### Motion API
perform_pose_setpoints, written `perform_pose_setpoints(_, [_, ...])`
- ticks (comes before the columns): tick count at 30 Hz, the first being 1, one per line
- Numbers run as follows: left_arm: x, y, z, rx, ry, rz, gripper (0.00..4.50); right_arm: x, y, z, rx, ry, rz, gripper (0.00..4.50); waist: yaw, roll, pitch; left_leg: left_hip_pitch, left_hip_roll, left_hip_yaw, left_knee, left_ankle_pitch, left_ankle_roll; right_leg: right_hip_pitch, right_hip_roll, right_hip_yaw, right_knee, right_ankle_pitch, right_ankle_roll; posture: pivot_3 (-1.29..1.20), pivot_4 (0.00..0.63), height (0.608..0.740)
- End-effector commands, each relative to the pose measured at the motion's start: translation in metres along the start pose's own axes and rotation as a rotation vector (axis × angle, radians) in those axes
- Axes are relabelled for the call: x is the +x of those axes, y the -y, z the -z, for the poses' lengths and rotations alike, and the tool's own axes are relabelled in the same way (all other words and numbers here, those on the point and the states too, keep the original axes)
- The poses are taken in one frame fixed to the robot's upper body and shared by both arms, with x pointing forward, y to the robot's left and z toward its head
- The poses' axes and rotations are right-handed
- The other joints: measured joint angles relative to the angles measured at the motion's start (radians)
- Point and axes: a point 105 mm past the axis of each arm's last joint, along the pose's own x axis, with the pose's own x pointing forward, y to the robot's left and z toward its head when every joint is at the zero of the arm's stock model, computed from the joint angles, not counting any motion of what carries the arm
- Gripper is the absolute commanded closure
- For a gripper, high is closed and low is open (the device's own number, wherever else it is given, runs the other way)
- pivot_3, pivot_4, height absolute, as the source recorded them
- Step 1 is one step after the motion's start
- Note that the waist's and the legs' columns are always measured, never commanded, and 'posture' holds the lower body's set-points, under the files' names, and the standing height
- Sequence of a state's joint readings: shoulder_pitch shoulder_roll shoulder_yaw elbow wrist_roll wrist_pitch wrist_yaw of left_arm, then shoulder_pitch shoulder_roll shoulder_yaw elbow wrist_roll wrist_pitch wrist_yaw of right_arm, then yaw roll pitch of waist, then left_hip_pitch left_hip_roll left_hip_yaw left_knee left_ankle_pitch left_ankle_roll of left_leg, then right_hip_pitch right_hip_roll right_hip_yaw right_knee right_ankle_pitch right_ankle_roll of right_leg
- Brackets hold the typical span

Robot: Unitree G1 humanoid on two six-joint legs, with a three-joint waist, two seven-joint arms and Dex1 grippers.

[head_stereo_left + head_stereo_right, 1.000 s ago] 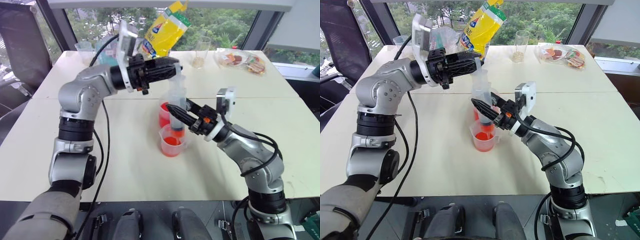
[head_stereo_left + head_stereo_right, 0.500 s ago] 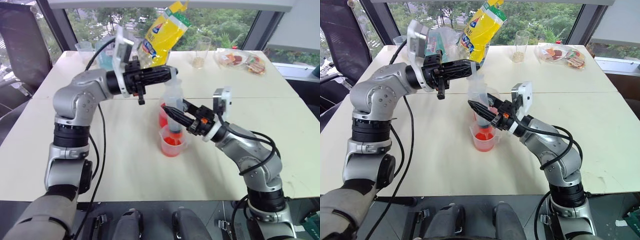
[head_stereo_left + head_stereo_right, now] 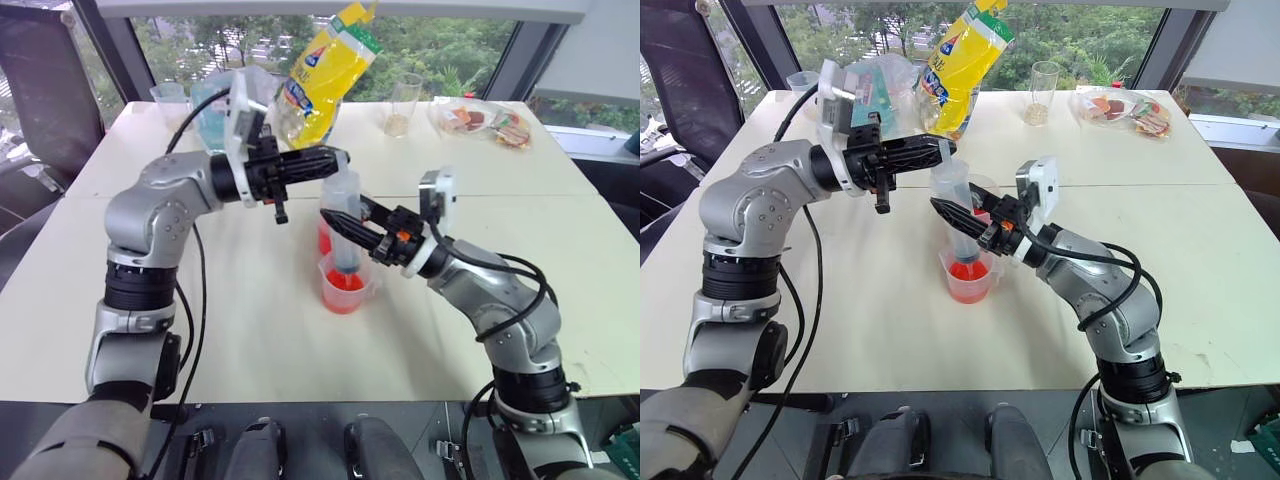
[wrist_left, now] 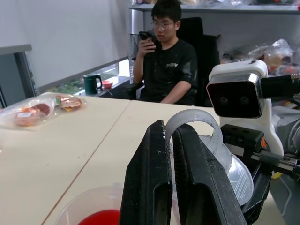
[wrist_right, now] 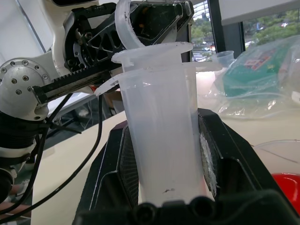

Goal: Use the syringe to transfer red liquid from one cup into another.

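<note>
The syringe (image 3: 343, 222) stands upright, its tip down inside the smaller cup (image 3: 343, 287), which holds red liquid (image 3: 342, 282). My right gripper (image 3: 335, 220) is shut on the syringe barrel (image 5: 159, 136) from the right. My left gripper (image 3: 340, 158) reaches in from the left and is shut on the plunger's ring (image 4: 193, 123) at the top. The bigger cup (image 3: 324, 236), tinted red, stands just behind the smaller one and is partly hidden by the syringe and fingers. Its rim and red liquid (image 4: 99, 218) show below my left fingers (image 4: 147, 187).
A yellow bag (image 3: 326, 62), a tall glass (image 3: 405, 104), snack packets (image 3: 482, 121) and a clear cup (image 3: 168, 99) stand along the table's far edge. A person (image 4: 168, 61) sits beyond the table with a phone; a green mug (image 4: 91, 84) is nearby.
My left gripper has sunk a little, pushing the plunger further into the barrel. The right gripper and both cups have stayed in place.
</note>
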State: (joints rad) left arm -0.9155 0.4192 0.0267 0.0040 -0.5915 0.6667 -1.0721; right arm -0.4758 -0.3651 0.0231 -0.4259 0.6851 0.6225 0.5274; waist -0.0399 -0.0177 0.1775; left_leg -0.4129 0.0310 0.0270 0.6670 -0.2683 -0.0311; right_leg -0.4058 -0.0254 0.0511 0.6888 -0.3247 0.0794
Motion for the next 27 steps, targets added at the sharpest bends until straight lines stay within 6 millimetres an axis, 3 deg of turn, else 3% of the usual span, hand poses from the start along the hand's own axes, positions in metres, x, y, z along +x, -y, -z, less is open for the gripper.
perform_pose_setpoints(1, [0.022, 0.028, 0.028, -0.057, -0.095, 0.162, 4.41, 0.0, 0.004, -0.054, -0.111, 0.185, 0.023, 3.13, 0.0, 0.0, 0.0, 0.0, 0.0, 0.0, 0.0, 0.0, 0.0, 0.0, 0.0, 0.0, 0.0, 0.0, 0.0, 0.0, 0.15, 0.74])
perform_pose_setpoints(4, [0.022, 0.025, 0.026, -0.057, -0.09, 0.151, 4.41, 0.001, 0.005, -0.052, -0.109, 0.172, 0.022, 3.13, 0.0, 0.0, 0.0, 0.0, 0.0, 0.0, 0.0, 0.0, 0.0, 0.0, 0.0, 0.0, 0.0, 0.0, 0.0, 0.0, 0.15, 0.74])
perform_pose_setpoints(7, [0.018, 0.018, 0.017, -0.069, -0.066, 0.122, 3.46, 0.0, 0.005, -0.045, -0.092, 0.151, 0.019, 3.13, 0.0, 0.0, 0.0, 0.0, 0.0, 0.0, 0.0, 0.0, 0.0, 0.0, 0.0, 0.0, 0.0, 0.0, 0.0, 0.0, 0.15, 0.74])
perform_pose_setpoints(14, [-0.008, 0.0, -0.01, -0.021, -0.039, 0.015, 0.05, -0.003, 0.005, -0.031, -0.055, 0.119, 0.014, 3.13, -0.004, 0.0, 0.0, 0.0, 0.0, 0.0, 0.0, 0.0, 0.0, 0.0, 0.0, 0.0, 0.0, 0.0, 0.0, 0.0, 0.15, 0.74])
perform_pose_setpoints(22, [-0.042, -0.006, -0.017, 0.016, -0.077, -0.076, 0.05, -0.005, 0.009, -0.031, -0.043, 0.111, 0.017, 3.13, -0.002, 0.0, 0.0, 0.001, 0.0, 0.0, -0.001, 0.0, 0.0, 0.0, 0.0, 0.0, 0.0, 0.0, 0.0, 0.0, 0.15, 0.74])
perform_pose_setpoints(27, [-0.047, -0.003, -0.01, -0.012, -0.074, -0.095, 0.05, -0.008, 0.019, -0.06, 0.025, 0.152, 0.05, 3.13, 0.003, 0.0, 0.0, 0.001, 0.0, 0.0, 0.0, 0.0, 0.0, 0.001, -0.001, 0.0, 0.0, 0.0, 0.0, 0.0, 0.15, 0.74])
